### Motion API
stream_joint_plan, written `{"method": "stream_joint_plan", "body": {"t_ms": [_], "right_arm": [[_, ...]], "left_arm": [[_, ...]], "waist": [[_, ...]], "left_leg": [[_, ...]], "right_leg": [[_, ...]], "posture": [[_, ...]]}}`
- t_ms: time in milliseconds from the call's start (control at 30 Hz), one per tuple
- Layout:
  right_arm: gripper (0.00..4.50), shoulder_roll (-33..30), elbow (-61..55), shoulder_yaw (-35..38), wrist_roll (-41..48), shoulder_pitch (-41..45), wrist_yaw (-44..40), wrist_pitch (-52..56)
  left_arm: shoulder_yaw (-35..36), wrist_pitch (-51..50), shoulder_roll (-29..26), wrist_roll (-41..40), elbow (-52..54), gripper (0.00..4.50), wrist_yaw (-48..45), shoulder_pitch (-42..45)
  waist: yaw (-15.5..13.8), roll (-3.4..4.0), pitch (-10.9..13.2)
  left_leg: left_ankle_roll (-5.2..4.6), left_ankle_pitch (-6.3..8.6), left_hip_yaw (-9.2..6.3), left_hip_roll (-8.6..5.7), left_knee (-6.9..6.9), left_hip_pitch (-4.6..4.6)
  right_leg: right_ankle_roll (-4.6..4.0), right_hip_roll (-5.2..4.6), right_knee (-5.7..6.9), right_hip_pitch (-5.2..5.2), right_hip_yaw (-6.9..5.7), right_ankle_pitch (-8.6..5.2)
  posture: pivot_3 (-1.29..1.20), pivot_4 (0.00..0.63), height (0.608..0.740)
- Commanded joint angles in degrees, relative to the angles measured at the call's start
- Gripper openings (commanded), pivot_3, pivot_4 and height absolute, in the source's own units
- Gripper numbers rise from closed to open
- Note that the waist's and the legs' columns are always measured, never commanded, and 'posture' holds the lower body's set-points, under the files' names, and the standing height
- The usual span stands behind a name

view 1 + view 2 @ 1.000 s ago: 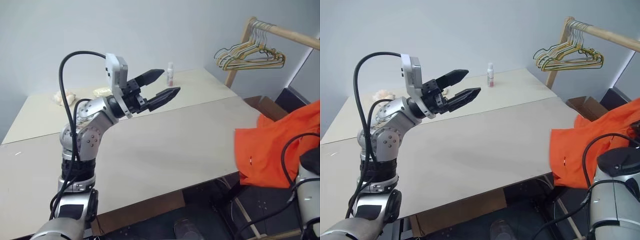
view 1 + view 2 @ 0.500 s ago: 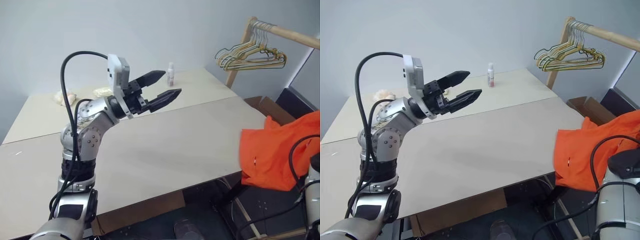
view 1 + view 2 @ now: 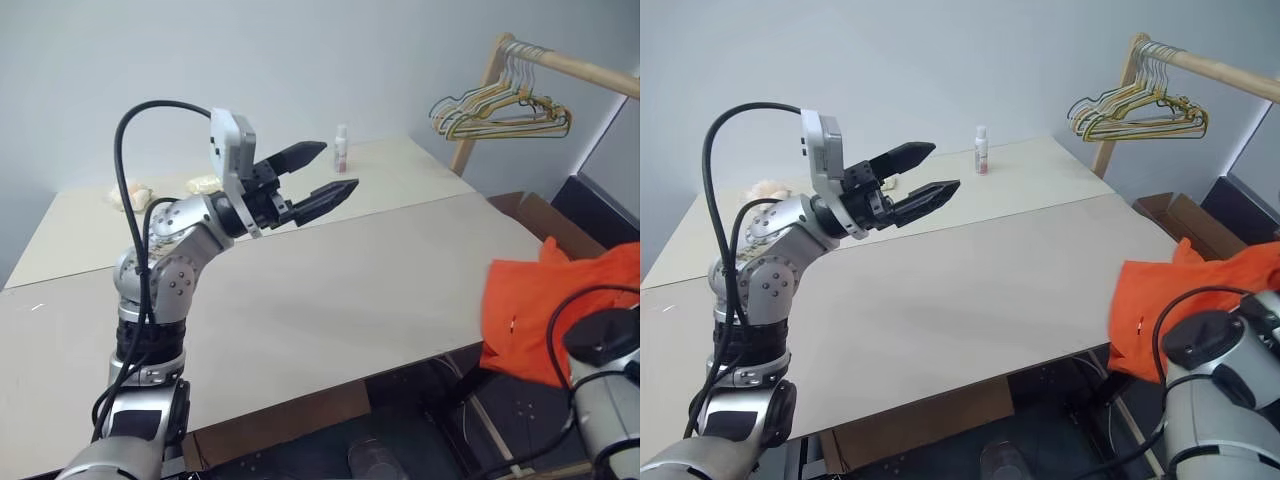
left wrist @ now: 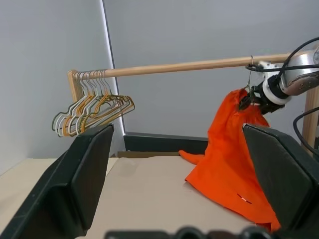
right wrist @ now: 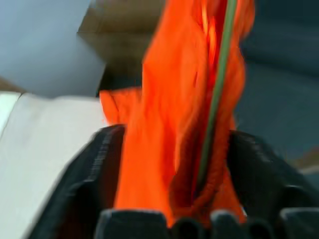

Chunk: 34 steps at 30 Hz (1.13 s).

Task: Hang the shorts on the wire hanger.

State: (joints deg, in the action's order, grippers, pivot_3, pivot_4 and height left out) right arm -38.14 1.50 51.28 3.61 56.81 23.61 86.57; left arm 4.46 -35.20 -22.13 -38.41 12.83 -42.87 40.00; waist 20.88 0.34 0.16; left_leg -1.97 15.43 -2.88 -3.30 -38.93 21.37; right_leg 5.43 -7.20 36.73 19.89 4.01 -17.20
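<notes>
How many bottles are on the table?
1: a small white bottle stands upright near the far edge of the table, beyond the raised left gripper. Nothing else bottle-like shows, though the arm hides part of the tabletop.

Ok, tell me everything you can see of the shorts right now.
The shorts are bright orange, soft crumpled fabric, hanging in a long drape from the wooden rail, their lower edge past the table's right corner. A thin olive wire runs through the folds. The right end effector is at their top; its open fingers flank the cloth.
</notes>
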Motion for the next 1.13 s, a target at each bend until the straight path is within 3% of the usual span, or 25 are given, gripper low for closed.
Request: {"method": "stream_joint_plan", "body": {"t_ms": [33, 267, 400, 533, 733, 900, 1133], "right_arm": [[4.47, -0.2, -7.6, -10.2, -4.3, -5.9, 0.3, -9.6], [4.47, -0.1, -20.8, -26.9, -14.2, -19.9, 1.3, -40.2], [4.47, 2.4, -27.5, -33.0, -7.9, -22.8, -10.5, -53.1], [4.47, 4.4, -31.7, -34.5, 11.3, -25.0, -32.0, -47.4], [4.47, -1.7, -28.4, -40.3, 22.0, -28.7, -54.7, -47.7], [4.47, -5.3, -25.7, -45.6, 22.8, -30.9, -66.3, -51.5], [4.47, -5.5, -23.6, -47.4, 21.3, -30.6, -69.7, -53.5]], "left_arm": [[1.2, 0.5, -0.8, -0.8, 1.5, 4.5, 0.5, 0.7], [1.2, 1.0, -1.3, -0.3, 1.4, 4.5, 0.7, 0.2], [1.4, 0.9, -2.4, 0.4, 0.4, 4.5, 0.7, -0.1], [0.6, 2.4, -6.1, 3.4, 0.8, 4.5, -0.8, -2.7], [-0.1, 5.8, -14.4, 7.9, 4.3, 4.5, -5.6, -11.2], [0.8, 7.1, -19.7, 10.2, 6.7, 4.5, -7.7, -16.7], [1.4, 6.5, -22.0, 11.4, 9.3, 4.5, -5.8, -20.6]], "waist": [[-0.1, 0.0, 0.0], [0.1, 0.04, 0.0], [0.6, 0.02, 0.0], [0.7, -0.17, 0.1], [-1.4, -0.33, 0.2], [-6.0, -0.52, 0.4], [-12.1, -0.67, 0.5]], "left_leg": [[0.0, 0.0, -0.01, 0.0, 0.01, 0.01], [0.03, -0.01, 0.0, -0.02, 0.04, -0.04], [0.04, -0.02, 0.0, 0.01, 0.06, -0.15], [0.05, -0.01, -0.05, 0.12, 0.05, -0.24], [0.04, 0.0, -0.12, 0.04, 0.06, -0.15], [0.06, 0.01, -0.15, 0.06, 0.08, -0.12], [0.13, 0.05, -0.14, 0.02, 0.08, -0.05]], "right_leg": [[0.0, 0.0, -0.01, 0.01, -0.01, 0.0], [0.02, 0.01, 0.08, 0.11, 0.09, -0.01], [0.03, 0.11, 0.09, 0.08, 0.13, -0.02], [0.03, 0.24, 0.03, -0.09, 0.06, -0.02], [0.02, 0.15, 0.04, 0.09, 0.07, -0.01], [0.02, 0.14, 0.05, 0.19, 0.05, -0.01], [-0.01, 0.02, 0.03, 0.53, 0.05, 0.0]], "posture": [[-0.33, 0.0, 0.74], [-0.33, 0.0, 0.74], [-0.33, 0.0, 0.74], [-0.31, 0.0, 0.74], [-0.22, 0.0, 0.74], [-0.14, 0.0, 0.74], [-0.09, 0.0, 0.74]]}}
